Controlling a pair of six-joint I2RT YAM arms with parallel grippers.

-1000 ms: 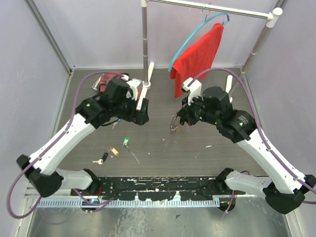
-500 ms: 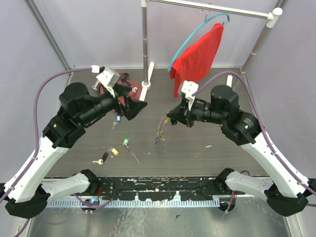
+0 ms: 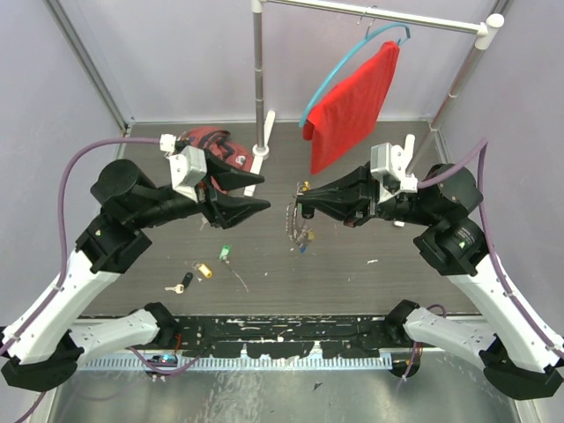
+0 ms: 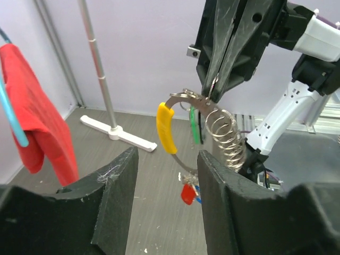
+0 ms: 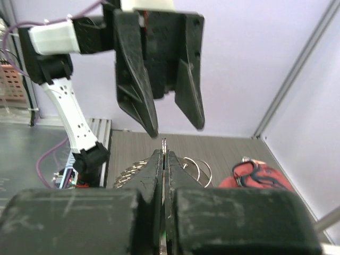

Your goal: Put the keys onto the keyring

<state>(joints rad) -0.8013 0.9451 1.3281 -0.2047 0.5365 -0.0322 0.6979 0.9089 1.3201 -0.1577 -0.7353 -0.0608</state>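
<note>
My right gripper [image 3: 298, 204] is shut on the keyring [image 3: 300, 231] and holds it in the air above the mat. The keyring carries a yellow sleeve [image 4: 165, 127], a green tag [image 4: 196, 125], a metal coil [image 4: 226, 137] and red and blue tags [image 4: 187, 194] hanging below. My left gripper [image 3: 264, 191] is open and empty, level with the ring and pointing at it from the left. In the left wrist view its fingers [image 4: 114, 202] frame the ring without touching it. Three loose keys lie on the table: green [image 3: 226, 253], yellow [image 3: 204, 270], black [image 3: 182, 284].
A red pouch [image 3: 204, 141] lies at the back left. A metal stand pole [image 3: 258, 79] with a white foot stands at the back centre. A red cloth [image 3: 352, 101] hangs on a blue hanger from the rail at the back right.
Both arms have risen and turned to face each other. The right gripper has lifted the keyring higher. The left gripper has swung from pointing down to pointing right, jaws open.
</note>
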